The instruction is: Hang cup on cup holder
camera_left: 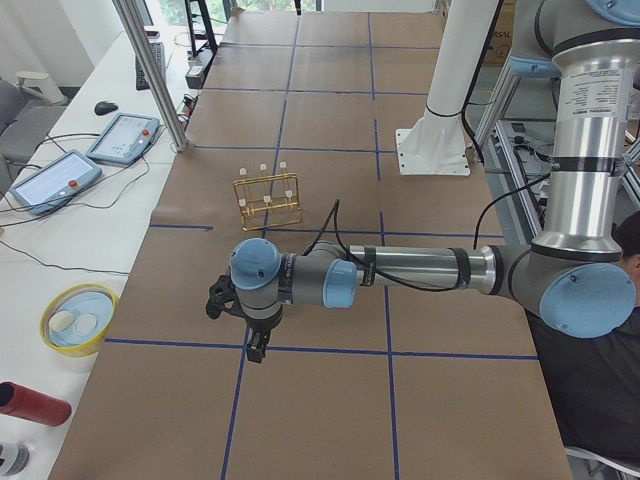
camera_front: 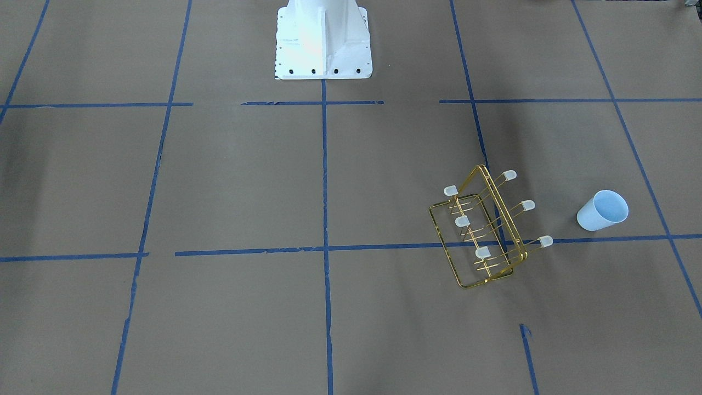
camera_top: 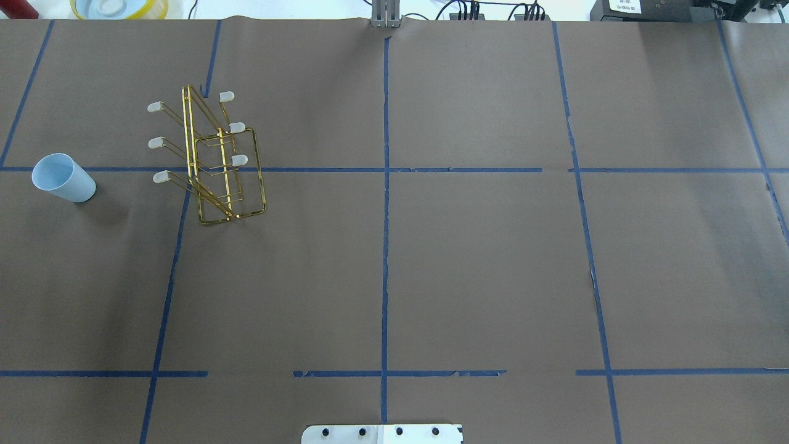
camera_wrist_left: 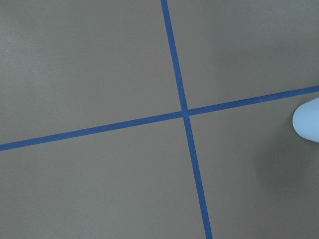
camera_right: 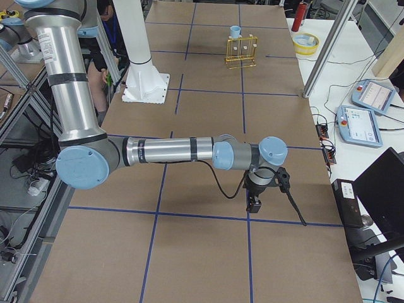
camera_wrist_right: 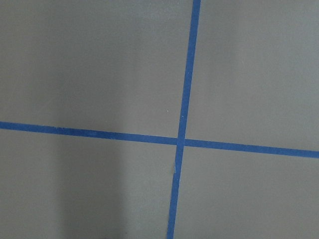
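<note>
The cup (camera_front: 602, 211) is a pale blue tumbler that stands upright, mouth up, on the brown table at my far left; it also shows in the overhead view (camera_top: 63, 179) and at the right edge of the left wrist view (camera_wrist_left: 306, 122). The cup holder (camera_front: 503, 211), a gold wire rack with capped prongs, stands a short way to the cup's right (camera_top: 258, 166). My left gripper (camera_left: 255, 345) hangs above the table on the cup's side. My right gripper (camera_right: 254, 203) hangs over the table's other end. I cannot tell whether either is open or shut.
The white robot base (camera_top: 382, 433) stands at the table's near edge. A yellow bowl (camera_left: 78, 318), a red cylinder (camera_left: 30, 403) and two teach pendants (camera_left: 125, 135) lie on the white side table beyond the far edge. Blue tape lines grid the brown paper.
</note>
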